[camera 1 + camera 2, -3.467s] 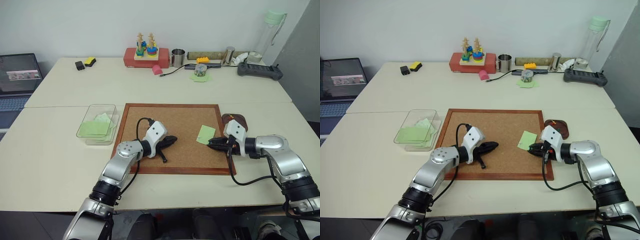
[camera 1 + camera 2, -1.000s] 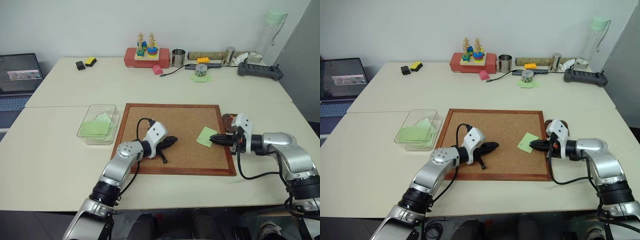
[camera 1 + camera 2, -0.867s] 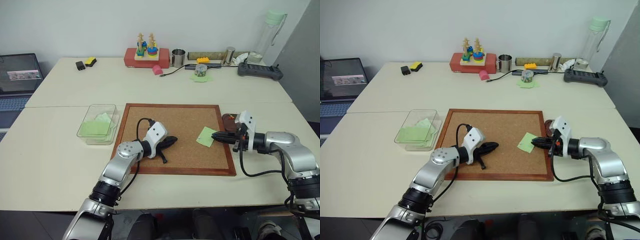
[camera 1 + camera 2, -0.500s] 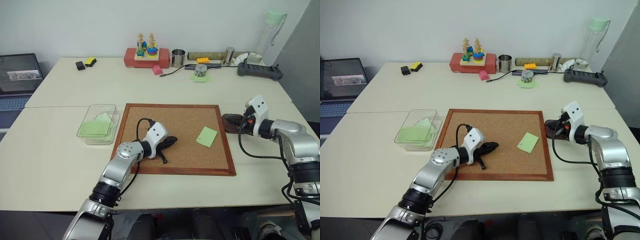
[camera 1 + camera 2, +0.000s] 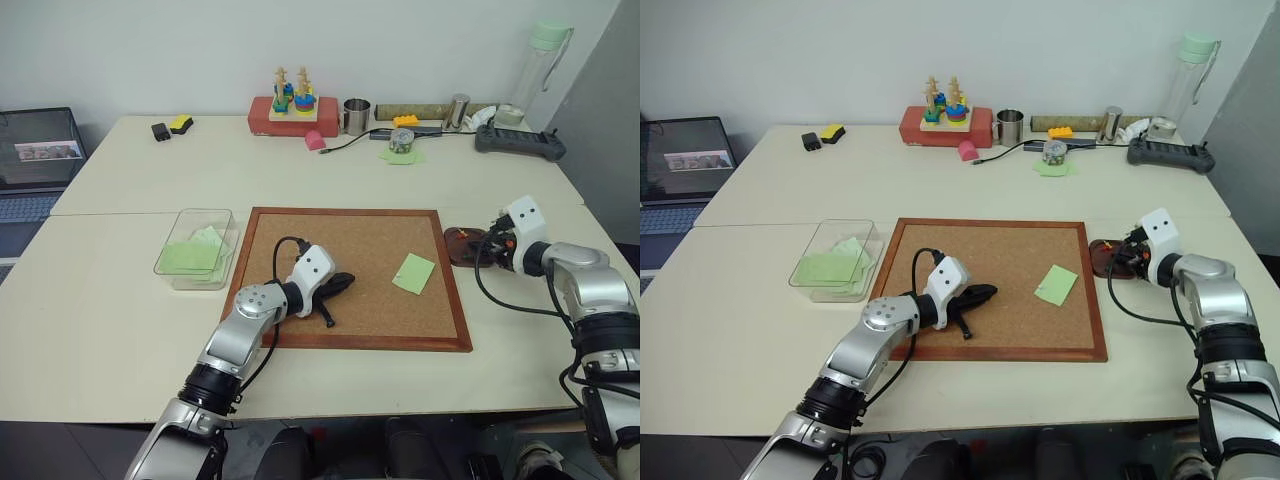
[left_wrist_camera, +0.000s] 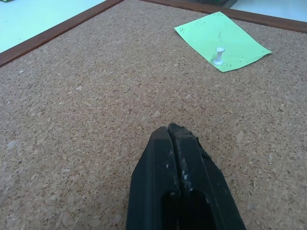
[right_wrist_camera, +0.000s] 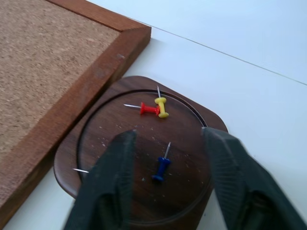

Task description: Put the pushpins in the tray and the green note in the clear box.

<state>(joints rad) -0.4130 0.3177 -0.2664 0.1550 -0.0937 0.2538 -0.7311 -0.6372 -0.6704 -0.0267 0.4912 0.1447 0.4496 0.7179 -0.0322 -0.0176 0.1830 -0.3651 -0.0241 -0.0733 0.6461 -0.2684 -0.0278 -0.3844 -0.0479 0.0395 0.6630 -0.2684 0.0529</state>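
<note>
Right gripper [image 7: 165,184] hovering over tray [image 7: 189,191], jaws standing apart, gripping nothing; red, yellow and blue pushpins [image 7: 161,168] lying in tray. Left gripper [image 6: 177,143] resting low over cork board [image 5: 350,255], jaws pressed together, holding nothing. Green note [image 6: 221,40] lying on cork, fastened by white pin [image 6: 219,56]. Tray sitting just beside board's right frame. Clear box [image 5: 195,245], containing pale green sheets, standing left of board. Cream table [image 5: 120,330] carrying clutter along far edge near white wall: stacking toy [image 5: 292,100], metal cup [image 5: 356,115], bottle [image 5: 540,65]. Laptop [image 5: 35,160] showing at far left.
</note>
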